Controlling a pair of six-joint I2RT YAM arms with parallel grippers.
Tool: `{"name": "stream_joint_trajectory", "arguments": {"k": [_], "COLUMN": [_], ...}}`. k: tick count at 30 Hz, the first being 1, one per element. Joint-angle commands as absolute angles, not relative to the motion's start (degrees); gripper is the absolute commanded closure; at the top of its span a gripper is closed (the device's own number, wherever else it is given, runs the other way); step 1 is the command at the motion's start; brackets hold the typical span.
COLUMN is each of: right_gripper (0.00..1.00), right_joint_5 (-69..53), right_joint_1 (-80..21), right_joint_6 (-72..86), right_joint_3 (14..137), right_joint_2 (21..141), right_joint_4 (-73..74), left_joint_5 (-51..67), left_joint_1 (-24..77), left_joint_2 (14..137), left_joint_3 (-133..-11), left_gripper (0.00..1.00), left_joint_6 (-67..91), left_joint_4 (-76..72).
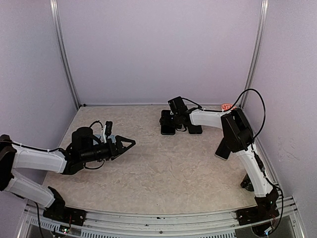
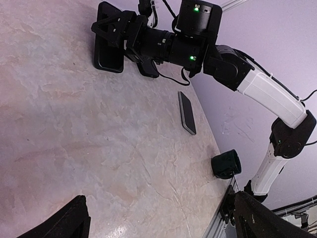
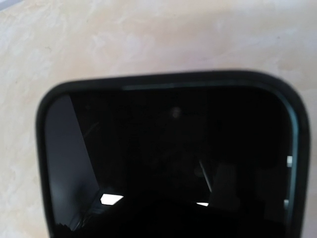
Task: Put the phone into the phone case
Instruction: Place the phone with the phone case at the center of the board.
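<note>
A: Near side first: the left pincer [image 1: 128, 144] is spread wide with nothing in it. It is held well above the worktop [image 1: 163, 178] and points toward the middle.

B: And mid-worktop?

A: A thin dark slab [image 2: 187, 113] lies flat toward the right edge, close beside the right arm. Can't tell what it is.

B: Far end?

A: The right pincer [image 1: 167, 121] is down over the phone case [image 3: 163, 79]. The wrist view shows a glossy face, which I read as the phone [image 3: 173, 148], lying inside the case's raised rim at this end. Its fingers are out of sight, so I cannot tell how the jaws stand.

B: Which step?

A: Seating, I judge, late in the task. The case's other end isn't shown.

B: Next move?

A: Probably an even downward press along the edges until every corner sits, without sliding the case. The left arm could steady it.
</note>
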State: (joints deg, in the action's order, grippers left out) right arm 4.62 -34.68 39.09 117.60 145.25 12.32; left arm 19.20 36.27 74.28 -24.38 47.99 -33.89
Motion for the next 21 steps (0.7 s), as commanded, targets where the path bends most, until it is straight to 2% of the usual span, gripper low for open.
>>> {"name": "stream_joint_trajectory", "arguments": {"k": [1, 10, 21], "right_gripper": [0.33, 0.24, 0.20], "right_joint_5": [5.93, 5.75, 4.79], "right_joint_1": [-33.96, -33.94, -33.76], "right_joint_6": [39.81, 39.80, 39.98], "right_joint_3": [117.82, 117.60, 117.42], "right_joint_2": [147.39, 147.44, 147.83], "right_joint_4": [10.16, 10.18, 10.41], "left_joint_5": [19.07, 19.04, 18.94], "left_joint_1": [35.68, 35.51, 35.24], "left_joint_2": [74.62, 74.38, 73.85], "left_joint_3": [-23.55, -23.19, -22.78], "left_gripper": [0.01, 0.01, 0.01], "left_joint_6": [47.37, 47.44, 47.50], "left_joint_4": [-35.61, -35.61, -35.73]}}
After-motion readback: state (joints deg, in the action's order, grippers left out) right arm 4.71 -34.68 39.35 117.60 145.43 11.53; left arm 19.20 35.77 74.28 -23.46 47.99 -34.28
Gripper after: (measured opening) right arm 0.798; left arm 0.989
